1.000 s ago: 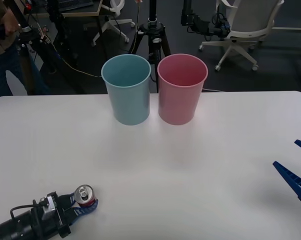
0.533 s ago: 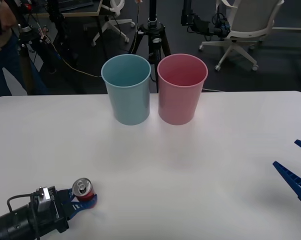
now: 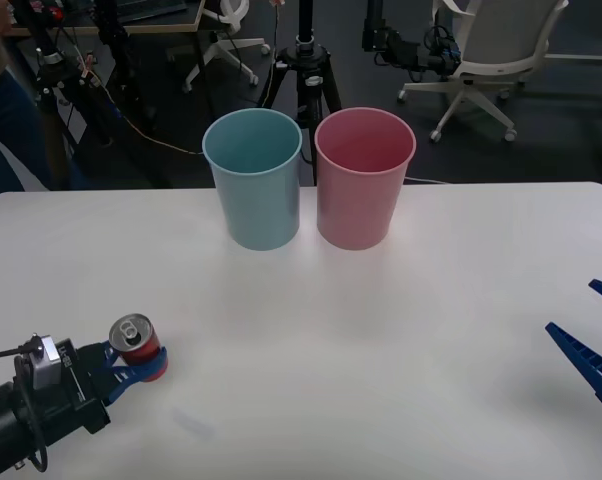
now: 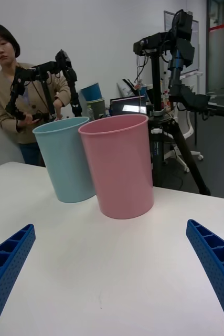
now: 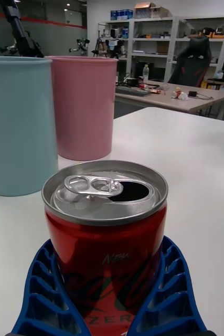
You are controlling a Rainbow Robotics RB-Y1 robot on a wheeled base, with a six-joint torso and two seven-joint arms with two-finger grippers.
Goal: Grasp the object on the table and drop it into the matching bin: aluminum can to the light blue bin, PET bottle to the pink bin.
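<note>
A small red aluminum can with a silver lid and pull tab stands upright between the blue fingers of my left gripper, which is shut on it near the front left of the white table. The left wrist view shows the can close up, both ribbed fingers cupping its lower body. A faint shadow lies on the table to its right. The light blue bin and the pink bin stand side by side at the far edge. My right gripper waits open at the right edge.
A black tripod and office chairs stand on the floor behind the table. The two bins nearly touch each other. Bare tabletop stretches between the can and the bins.
My left gripper has carried the can leftward and farther from the front edge, keeping it upright. The right arm has stayed still.
</note>
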